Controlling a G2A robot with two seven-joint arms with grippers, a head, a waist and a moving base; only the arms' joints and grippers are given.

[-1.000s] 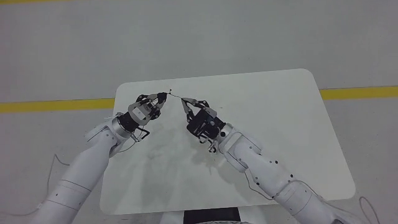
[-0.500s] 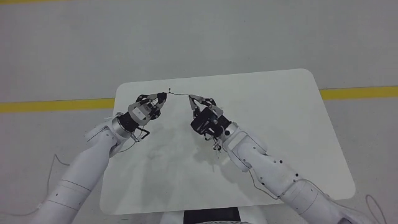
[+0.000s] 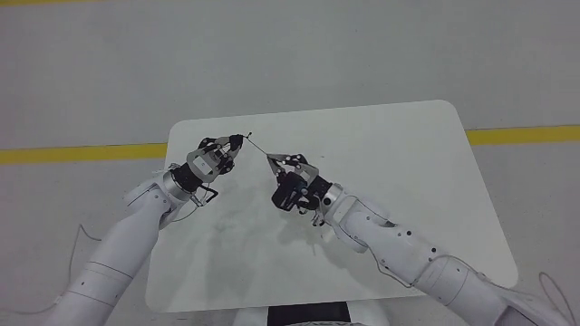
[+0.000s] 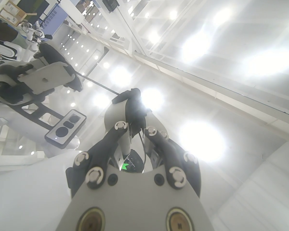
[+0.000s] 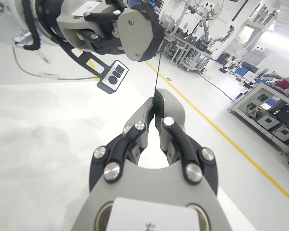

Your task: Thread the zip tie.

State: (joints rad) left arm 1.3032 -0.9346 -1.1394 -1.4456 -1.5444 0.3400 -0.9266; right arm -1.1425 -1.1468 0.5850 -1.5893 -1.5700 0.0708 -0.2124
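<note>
one zip tie (image 5: 158,70) pinched between left fingers (image 4: 126,96) and right fingers (image 5: 159,102).

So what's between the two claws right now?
Only the zip tie: a thin black strip stretched straight from the left claw to the right claw, both shut on it. The right wrist view shows it clearest.

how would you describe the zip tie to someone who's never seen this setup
Start at the white rounded table and look near its far edge, where the left gripper and right gripper almost meet. The zip tie is the thin dark strand stretched between their tips, above the tabletop. It is a hairline, far slimmer than the bulky grippers clamping each end.
</note>
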